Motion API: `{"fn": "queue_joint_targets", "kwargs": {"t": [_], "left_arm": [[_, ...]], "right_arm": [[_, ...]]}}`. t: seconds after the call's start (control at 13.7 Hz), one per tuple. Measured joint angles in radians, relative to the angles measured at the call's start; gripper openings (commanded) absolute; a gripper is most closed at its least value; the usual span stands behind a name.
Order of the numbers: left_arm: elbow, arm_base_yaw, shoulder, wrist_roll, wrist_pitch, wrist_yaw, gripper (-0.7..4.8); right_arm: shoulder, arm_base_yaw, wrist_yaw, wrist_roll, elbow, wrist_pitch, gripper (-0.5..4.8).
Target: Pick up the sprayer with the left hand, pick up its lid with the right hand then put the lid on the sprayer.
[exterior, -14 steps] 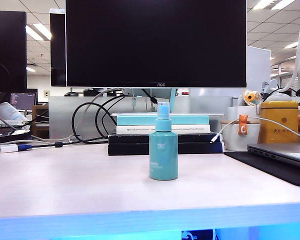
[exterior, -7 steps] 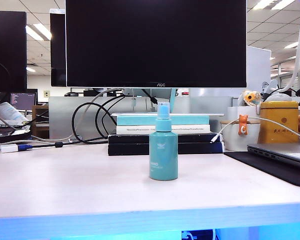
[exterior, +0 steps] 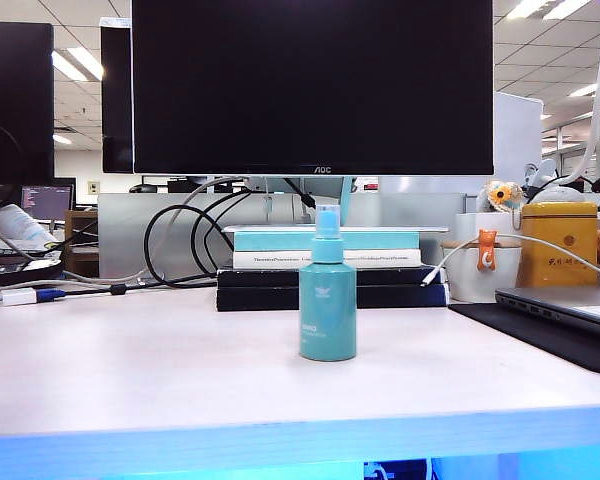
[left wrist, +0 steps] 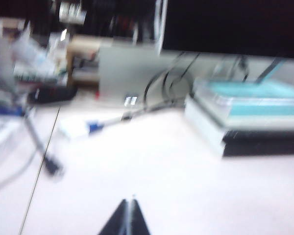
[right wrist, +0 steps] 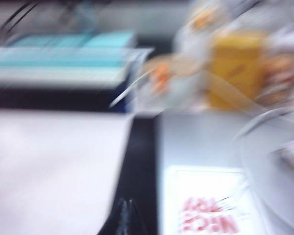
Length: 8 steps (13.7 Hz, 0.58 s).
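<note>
Left claw point(left wrist: 129, 215): I see its tips pressed together, holding nothing, above bare worktop point(left wrist: 152, 166). Right claw point(right wrist: 126, 215): likewise pinched tight and empty, over the edge of a black mat point(right wrist: 143, 161). Sprayer point(exterior: 327, 300): upright mid-worktop before the stacked books point(exterior: 325, 262), clear lid point(exterior: 327, 222) seated over its nozzle, neither claw near it.
</note>
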Motion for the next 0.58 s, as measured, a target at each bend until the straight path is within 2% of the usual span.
{"fn": "queue_joint_targets", "kwargs": {"t": [0.07,0.22,0.37,0.44,0.51,0.58], "left_arm": [[0.0,0.002,0.0,0.002,-0.017,-0.003,-0.06],[0.0,0.002,0.0,0.003,-0.041,-0.101,-0.06],[0.0,-0.002,0.0,0.003,-0.054,-0.121,-0.06],[0.0,-0.041,0.0,0.032,-0.055,-0.095,-0.06],[0.0,-0.084,0.0,0.095,-0.055,-0.085,-0.06],[0.0,-0.091,0.0,0.112,-0.056,-0.1,-0.06]], "right_arm": [[-0.003,0.0,-0.036,-0.007,0.0,0.009,-0.05],[-0.005,-0.004,-0.04,-0.01,0.0,0.038,-0.05],[-0.005,-0.029,-0.038,-0.013,0.0,0.037,-0.05],[-0.005,-0.068,-0.038,-0.01,0.0,0.035,-0.05],[-0.005,-0.094,-0.038,0.01,0.0,0.029,-0.06],[-0.006,-0.1,-0.037,0.015,0.0,0.017,-0.06]]}}
